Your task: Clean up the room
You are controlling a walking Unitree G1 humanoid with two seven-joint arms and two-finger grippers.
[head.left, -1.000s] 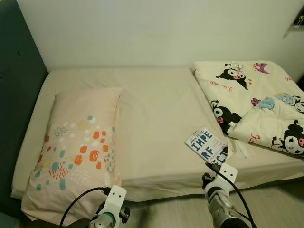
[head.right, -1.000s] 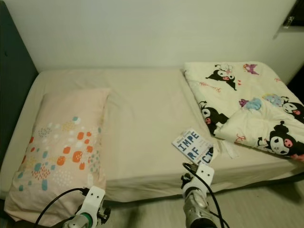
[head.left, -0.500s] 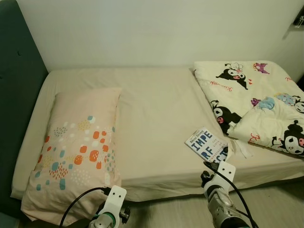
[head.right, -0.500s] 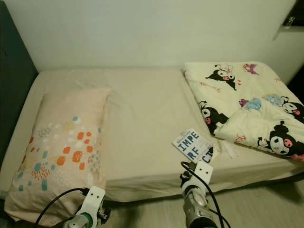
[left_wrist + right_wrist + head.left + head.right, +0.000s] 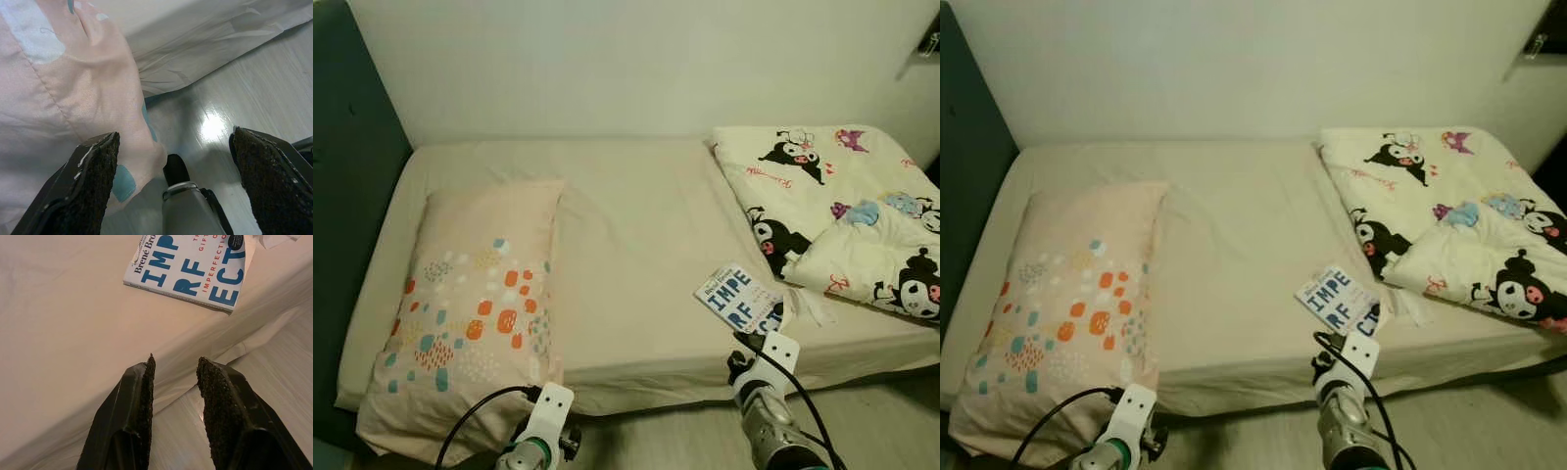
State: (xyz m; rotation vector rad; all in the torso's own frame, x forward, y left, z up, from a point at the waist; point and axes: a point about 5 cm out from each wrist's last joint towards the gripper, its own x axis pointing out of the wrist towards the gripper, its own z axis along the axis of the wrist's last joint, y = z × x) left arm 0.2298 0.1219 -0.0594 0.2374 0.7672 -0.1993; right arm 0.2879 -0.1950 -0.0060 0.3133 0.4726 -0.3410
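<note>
From my head cameras, the book [image 5: 740, 298] lay flat on the bed [image 5: 636, 245], close to the near edge of the mattress and just beside the folded cartoon-print quilt [image 5: 842, 215]. It seemed the one stray item here, so I judged it my target for tidying. Its cover was white with big blue block letters, and it sat skewed to the mattress edge. My right end effector [image 5: 173, 382] hung below the book, past the mattress edge, lined up for a reach. The patterned pillow [image 5: 475, 294] rested far from the book, at the headboard [image 5: 352, 196] end, its corner drooping over the mattress side.

In my left wrist view, my left end effector [image 5: 173, 161] was spread wide, holding nothing, beside that drooping pillow corner and above the pale wood floor [image 5: 254, 88]. I judged this arm idle.

In my right wrist view, the fingers [image 5: 139, 396] stood narrowly apart, empty, pointing at the sheet short of the book's near edge. The cover's blue lettering and small red print read clearly, a dark round sticker near one corner. The book lay thin and flat, so I judged I would need to open wider and catch it by an edge.
</note>
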